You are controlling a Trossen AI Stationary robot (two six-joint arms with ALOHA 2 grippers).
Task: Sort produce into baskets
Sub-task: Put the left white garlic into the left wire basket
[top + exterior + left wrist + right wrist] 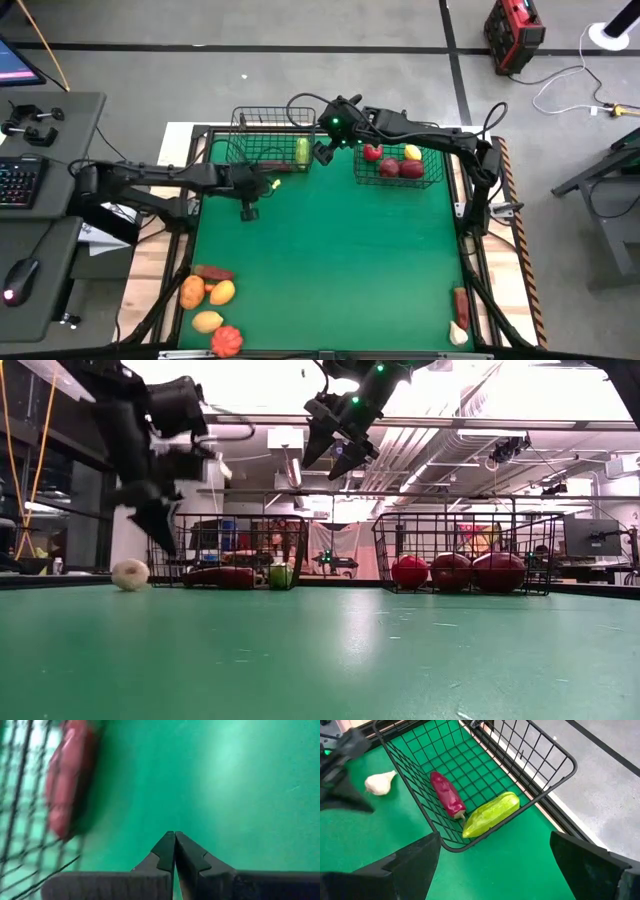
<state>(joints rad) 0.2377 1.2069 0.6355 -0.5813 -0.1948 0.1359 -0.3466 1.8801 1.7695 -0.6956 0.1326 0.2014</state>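
the right tool (322, 150) hangs with fingers spread wide and empty, above the corner of the left black wire-mesh basket (540, 790), which holds a dark red pepper (447, 795) and a yellow-green pepper (491, 813) lying side by side. a white garlic bulb (379, 783) sits on the green table (330, 270) just outside that basket. the left tool (173, 851) is pressed closed on nothing, raised near the same basket. the right black wire-mesh basket (432, 172) holds red and yellow fruit (399, 162).
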